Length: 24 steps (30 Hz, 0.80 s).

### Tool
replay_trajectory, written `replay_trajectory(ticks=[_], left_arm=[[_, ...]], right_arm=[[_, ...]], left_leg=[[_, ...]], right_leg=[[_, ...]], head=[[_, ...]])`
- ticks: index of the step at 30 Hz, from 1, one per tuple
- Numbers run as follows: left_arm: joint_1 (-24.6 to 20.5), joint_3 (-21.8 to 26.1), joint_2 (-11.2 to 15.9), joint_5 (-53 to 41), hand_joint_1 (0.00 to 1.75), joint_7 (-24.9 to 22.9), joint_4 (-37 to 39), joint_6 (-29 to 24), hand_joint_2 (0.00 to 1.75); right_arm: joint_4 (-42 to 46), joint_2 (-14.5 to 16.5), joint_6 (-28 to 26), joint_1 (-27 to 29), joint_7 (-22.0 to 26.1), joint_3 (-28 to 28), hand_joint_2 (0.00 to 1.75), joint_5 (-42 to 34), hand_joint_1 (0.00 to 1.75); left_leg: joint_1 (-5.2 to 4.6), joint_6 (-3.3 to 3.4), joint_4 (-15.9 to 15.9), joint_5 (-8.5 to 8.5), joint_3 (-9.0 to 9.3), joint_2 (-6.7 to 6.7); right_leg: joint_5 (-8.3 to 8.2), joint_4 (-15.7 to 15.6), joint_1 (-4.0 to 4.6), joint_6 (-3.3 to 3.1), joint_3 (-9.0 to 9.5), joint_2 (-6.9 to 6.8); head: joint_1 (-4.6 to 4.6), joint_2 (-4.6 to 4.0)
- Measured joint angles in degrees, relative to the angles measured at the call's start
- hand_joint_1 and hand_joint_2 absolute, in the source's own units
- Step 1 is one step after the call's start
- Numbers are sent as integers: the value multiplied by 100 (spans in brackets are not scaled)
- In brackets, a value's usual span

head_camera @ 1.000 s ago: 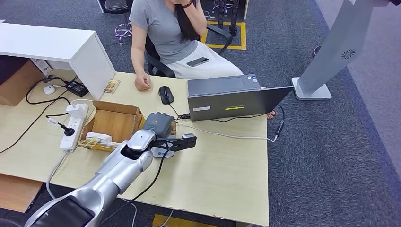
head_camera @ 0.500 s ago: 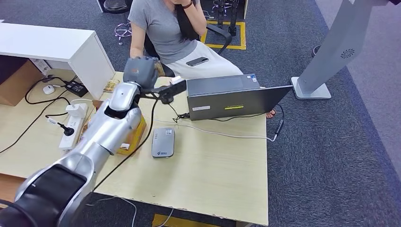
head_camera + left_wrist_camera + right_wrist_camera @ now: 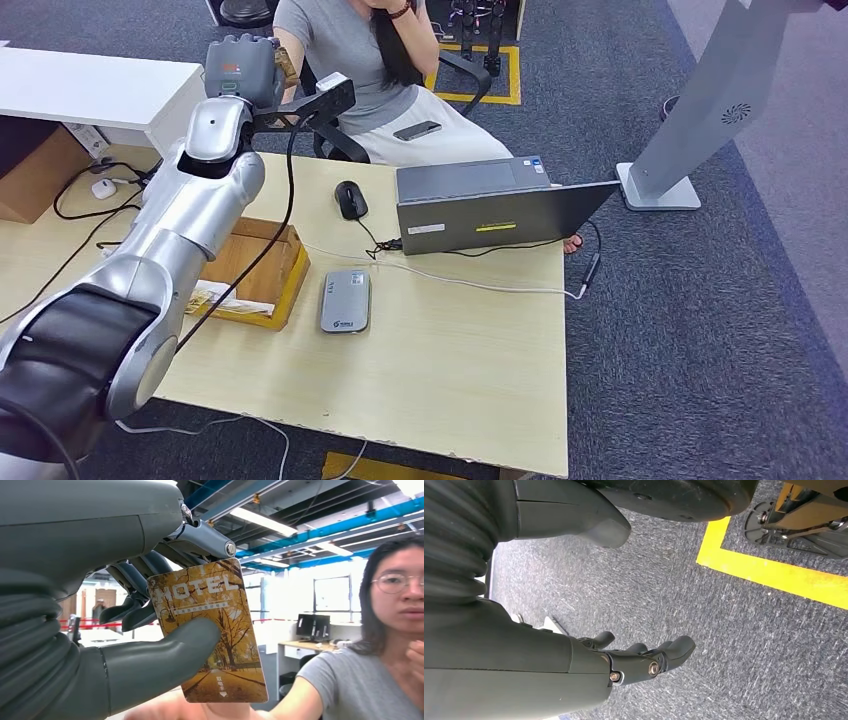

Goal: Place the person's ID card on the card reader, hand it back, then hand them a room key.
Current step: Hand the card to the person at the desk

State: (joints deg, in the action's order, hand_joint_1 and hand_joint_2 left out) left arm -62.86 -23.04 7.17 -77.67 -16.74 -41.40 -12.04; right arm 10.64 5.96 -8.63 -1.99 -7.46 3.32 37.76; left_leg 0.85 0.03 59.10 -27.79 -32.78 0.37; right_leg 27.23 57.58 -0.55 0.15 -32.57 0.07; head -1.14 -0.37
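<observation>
the left hand (image 3: pixel 125 630) pinches a shiny golden hotel room key card with autumn trees on it (image 3: pixel 207 635) between thumb and fingers. it holds the card up high at the far left, near the seated person in the grey shirt (image 3: pixel 345 55). this looks like the last step, giving the key. next, the person must take it, then the fingers let go. the right hand (image 3: pixel 639 657) hangs over the carpet with nothing in it, fingers loosely curled. the grey flat card reader (image 3: pixel 345 300) lies on the wooden desk (image 3: pixel 470 350).

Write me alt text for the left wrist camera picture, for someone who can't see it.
The robot's left hand pinches a golden hotel room key card between its thumb and fingers, holding it up toward a seated person in a grey shirt.
</observation>
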Motion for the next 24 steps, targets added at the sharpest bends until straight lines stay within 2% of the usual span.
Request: replay_trajectory(ticks=[6,7,10,11,20,24], left_arm=[[-73,61,56,-47,175,-38,228,-100,175],[-80,76,68,-50,143,-50,279,-121,175],[-82,104,104,-50,12,-59,410,-174,175],[-82,109,115,-54,0,-59,447,-189,175],[-27,129,147,-46,0,30,676,-406,175],[241,222,159,194,0,441,573,-851,175]], right_arm=[[0,1,1,-3,-29,0,175,34,0],[0,1,2,-4,-31,0,175,44,0],[0,1,2,-4,-34,0,175,70,0],[0,1,3,-4,-34,0,175,73,0],[0,1,9,-7,-33,0,175,80,0],[0,1,9,-6,-31,3,175,80,0]], left_leg=[[0,0,0,0,1,0],[1,-1,0,1,2,1],[4,-4,0,3,1,-1],[4,-5,0,3,1,-2],[4,-7,0,4,-2,-2],[3,-7,0,4,-1,-1]], right_leg=[[0,0,0,0,0,0],[-1,1,0,-1,0,0],[-2,1,2,-3,0,0],[-2,1,2,-3,0,-1],[-2,2,2,-4,0,-1],[-2,1,1,-4,0,0]], head=[[-1,0],[-1,0],[-1,0],[-1,0],[0,0],[-1,0]])
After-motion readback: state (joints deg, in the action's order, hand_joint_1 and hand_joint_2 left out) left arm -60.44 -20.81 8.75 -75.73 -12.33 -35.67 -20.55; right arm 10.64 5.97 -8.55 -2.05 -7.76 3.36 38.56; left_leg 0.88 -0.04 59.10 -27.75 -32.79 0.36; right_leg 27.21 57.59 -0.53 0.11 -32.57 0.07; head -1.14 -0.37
